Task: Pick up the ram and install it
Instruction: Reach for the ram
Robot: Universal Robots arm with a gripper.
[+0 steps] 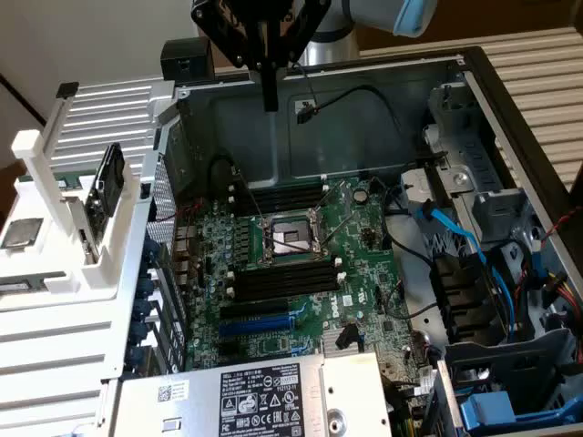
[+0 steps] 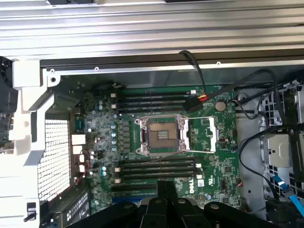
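Closed jaws over green motherboard

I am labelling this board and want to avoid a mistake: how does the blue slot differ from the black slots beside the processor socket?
The blue slot is blue; the black slots are black with white end clips. The black slots lie right beside the socket; the blue slot lies farther off, nearer the labelled metal box. Both are long, empty and parallel on the green board.
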